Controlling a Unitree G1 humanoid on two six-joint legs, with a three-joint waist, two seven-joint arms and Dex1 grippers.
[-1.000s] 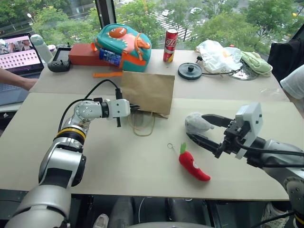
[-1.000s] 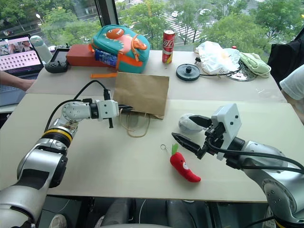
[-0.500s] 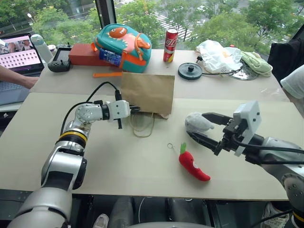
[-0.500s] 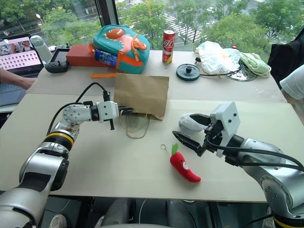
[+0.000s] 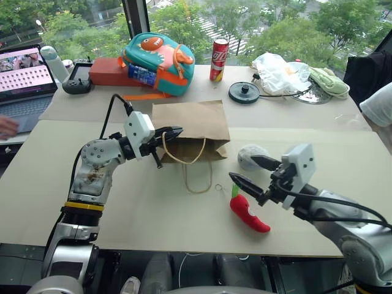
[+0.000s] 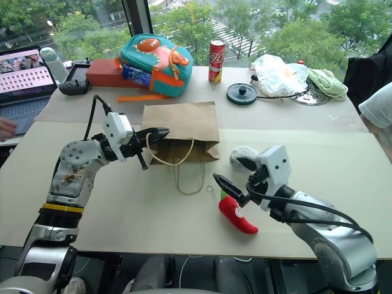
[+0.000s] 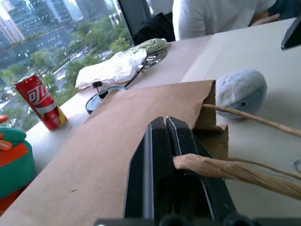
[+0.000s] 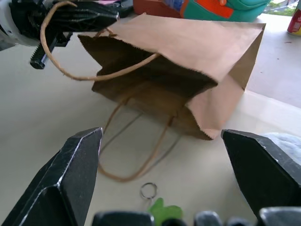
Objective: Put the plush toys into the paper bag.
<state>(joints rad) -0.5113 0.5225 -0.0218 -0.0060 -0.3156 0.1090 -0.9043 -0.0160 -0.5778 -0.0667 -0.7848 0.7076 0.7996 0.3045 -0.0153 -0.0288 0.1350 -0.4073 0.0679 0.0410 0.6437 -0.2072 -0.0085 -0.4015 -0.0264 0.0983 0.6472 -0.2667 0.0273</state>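
While the bag lies on the surface [image 5: 122, 202]:
Left gripper [image 5: 173, 131]: jaws clamped on paper bag [image 5: 191, 122] handle, mouth lifted.
Right gripper [image 5: 250, 173]: jaws held apart above chili toy [image 5: 248, 212], beside grey toy [image 5: 248, 154].

The paper bag [image 5: 191, 130] lies mouth-open toward the near edge, bare surface [image 5: 147, 202] before it; its loose handle [image 5: 197, 177] and the chili toy [image 5: 248, 211] lie across the approach.

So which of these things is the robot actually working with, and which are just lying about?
In use:
brown kraft paper bag
grey-and-white round plush
red chili-shaped plush

Lying about:
teal-and-orange dinosaur backpack
red drink can
white plastic bag
open laptop
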